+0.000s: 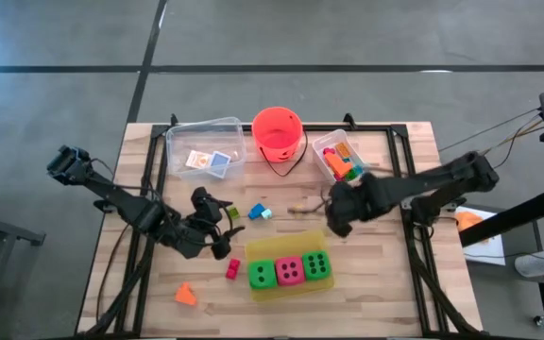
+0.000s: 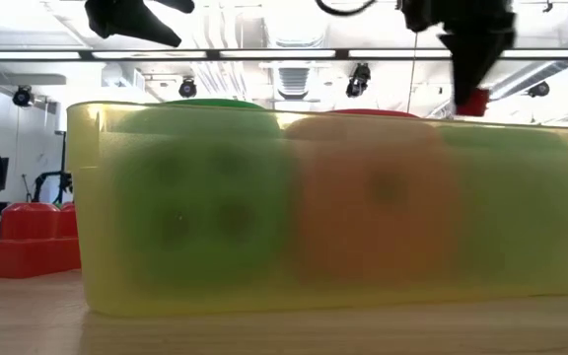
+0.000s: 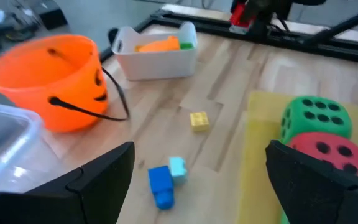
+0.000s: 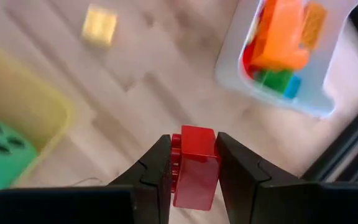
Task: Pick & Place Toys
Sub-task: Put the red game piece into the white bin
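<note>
My right gripper hangs above the table between the yellow tray and the small clear bin, shut on a red brick. Two green dice and a pink die sit in the tray. My left gripper is open and holds nothing, left of the tray, above the table. Loose on the wood lie blue bricks, a yellow brick, another red brick and an orange shape. My right gripper pinches the red brick between its two fingers, one on each of two opposite sides. The fingers point steeply down from above. The brick is lifted clear of the table, well above the tray's rim.
An orange bucket stands at the far middle. A clear box with two cards is to its left. The small bin holds several coloured bricks. Bare wood shows between the tray and the bucket.
</note>
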